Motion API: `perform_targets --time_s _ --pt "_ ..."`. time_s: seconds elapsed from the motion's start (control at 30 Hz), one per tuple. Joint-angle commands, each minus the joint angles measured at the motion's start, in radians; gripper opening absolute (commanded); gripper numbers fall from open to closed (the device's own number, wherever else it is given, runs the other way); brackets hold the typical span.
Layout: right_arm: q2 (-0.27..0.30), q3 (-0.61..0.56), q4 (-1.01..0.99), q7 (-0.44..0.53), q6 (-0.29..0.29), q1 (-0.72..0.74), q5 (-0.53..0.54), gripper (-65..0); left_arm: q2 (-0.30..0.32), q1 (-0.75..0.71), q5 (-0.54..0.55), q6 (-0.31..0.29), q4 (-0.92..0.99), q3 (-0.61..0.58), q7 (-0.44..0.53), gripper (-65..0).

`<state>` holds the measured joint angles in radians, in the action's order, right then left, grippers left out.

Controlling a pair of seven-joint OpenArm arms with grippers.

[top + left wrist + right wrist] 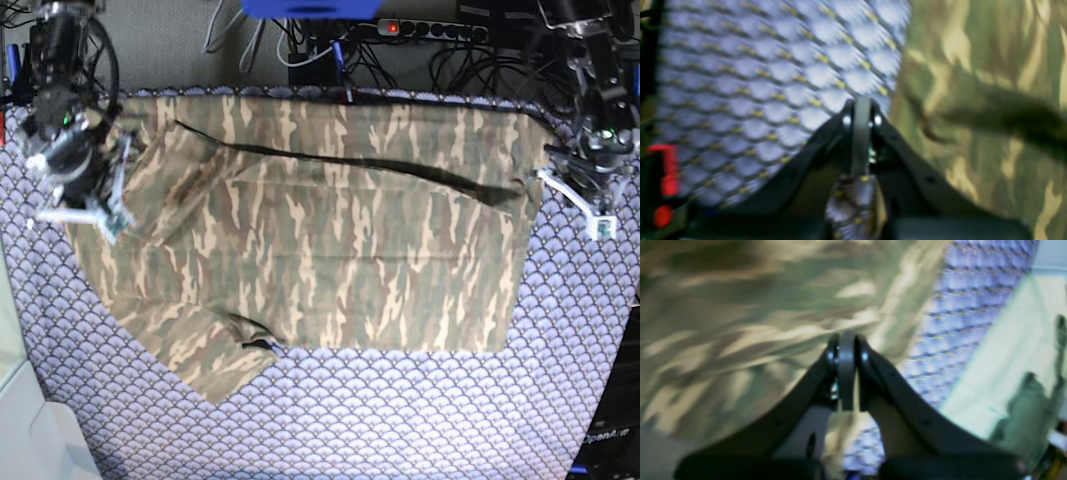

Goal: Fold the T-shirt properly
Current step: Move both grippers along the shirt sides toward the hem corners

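The T-shirt (320, 230) lies spread across the purple scale-patterned table cloth (400, 420), its camouflage streaks running up and down; a long dark inner edge (400, 170) slants across its upper part, and one sleeve (215, 355) juts out at the shirt's lower corner on the right arm's side. The right gripper (846, 346) sits over the shirt's edge nearest its own arm — jaws pressed together, with nothing visibly caught between the tips, though the wrist view is blurred; the left gripper (862, 110) hangs just off the shirt's opposite edge, over bare table cloth — jaws likewise shut, and no shirt fabric shows at the tips; a power strip (430, 30) lies beyond the shirt's far edge.
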<state>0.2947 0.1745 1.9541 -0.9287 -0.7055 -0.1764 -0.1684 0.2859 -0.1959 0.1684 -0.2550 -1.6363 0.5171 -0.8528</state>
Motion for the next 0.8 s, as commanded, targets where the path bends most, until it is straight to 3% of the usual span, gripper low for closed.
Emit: perform_targets --time_s 0.0,0.13,0.3,0.37,0.47,0.6,0.77 --pt "0.018 0.004 0.015 0.003 0.007 0.050 0.003 -64.6 0.011 0.006 0.026 0.000 -0.025 0.013 -0.003 -64.0" --pt "0.033 0.003 0.012 -0.076 0.007 0.206 0.003 -61.7 0.017 0.006 0.110 0.000 -0.084 0.070 -0.078 -60.4" --pt "0.034 -0.028 -0.071 -0.132 0.007 0.409 0.003 -45.2 0.020 0.052 0.147 0.000 -0.153 0.113 -0.144 -41.1" --pt "0.031 -0.036 -0.150 -0.165 0.007 0.483 0.003 -39.4 0.025 0.085 0.144 0.000 -0.152 0.108 -0.151 -36.4" --pt "0.030 -0.037 -0.316 -0.188 0.007 0.596 0.003 -34.8 0.043 0.178 0.150 0.000 -0.091 0.105 -0.144 -35.8" --pt "0.028 -0.037 -0.560 -0.181 0.007 0.731 0.002 -33.9 0.054 0.358 0.144 0.000 0.117 0.090 -0.141 -35.8" --pt "0.028 -0.036 -0.832 -0.125 0.007 0.885 0.000 -33.9 0.134 0.500 0.144 0.000 0.374 -0.142 0.019 -35.8"
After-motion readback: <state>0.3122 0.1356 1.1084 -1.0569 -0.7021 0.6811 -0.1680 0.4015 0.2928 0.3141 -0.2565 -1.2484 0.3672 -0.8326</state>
